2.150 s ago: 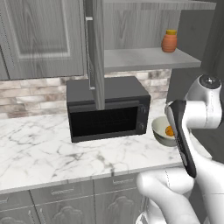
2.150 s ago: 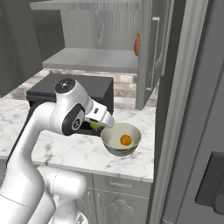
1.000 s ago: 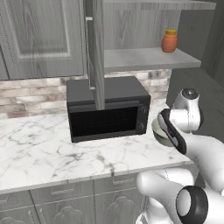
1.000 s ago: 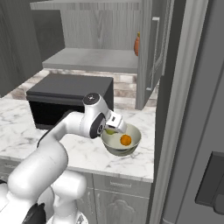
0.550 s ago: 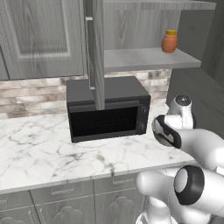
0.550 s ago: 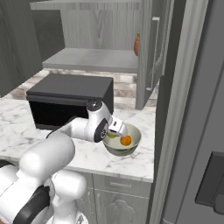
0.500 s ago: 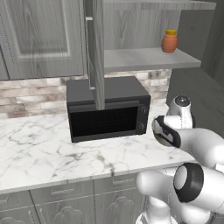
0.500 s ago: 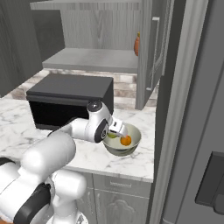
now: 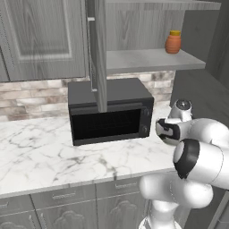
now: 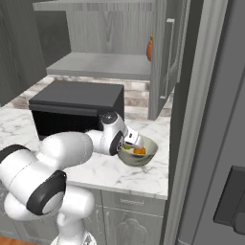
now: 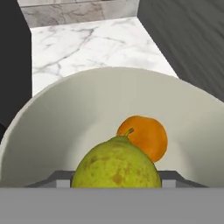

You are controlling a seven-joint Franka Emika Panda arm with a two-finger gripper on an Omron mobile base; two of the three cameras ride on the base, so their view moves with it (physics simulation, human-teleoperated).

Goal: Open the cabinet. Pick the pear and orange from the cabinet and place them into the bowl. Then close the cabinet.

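Note:
The bowl [image 11: 65, 122] stands on the marble counter, right of the microwave, and appears too in the right base view as bowl [image 10: 146, 155]. Inside it lies the orange [image 11: 146, 135], glimpsed at orange [image 10: 139, 150]. My gripper [image 11: 116, 180] reaches into the bowl and is shut on the yellow-green pear [image 11: 116, 164], which sits between the fingers [image 11: 59, 179] just above the bowl's bottom, touching or nearly touching the orange. From the right base view the gripper [image 10: 133, 142] dips over the bowl's left rim. The cabinet [image 9: 143, 60] above has both doors swung open, its shelf bare of fruit.
A black microwave [image 9: 109, 109] sits on the counter [image 9: 40, 147] directly left of the bowl. A terracotta jar [image 9: 173, 42] stands on the cabinet shelf. An open door [image 9: 99, 53] juts out above the microwave, another door [image 10: 165, 52] above the bowl. A tall dark panel [image 10: 210, 119] bounds the right.
The arm has folded down and forward, carrying the hand with the pear from beside the bowl into it. The orange has stayed in the bowl.

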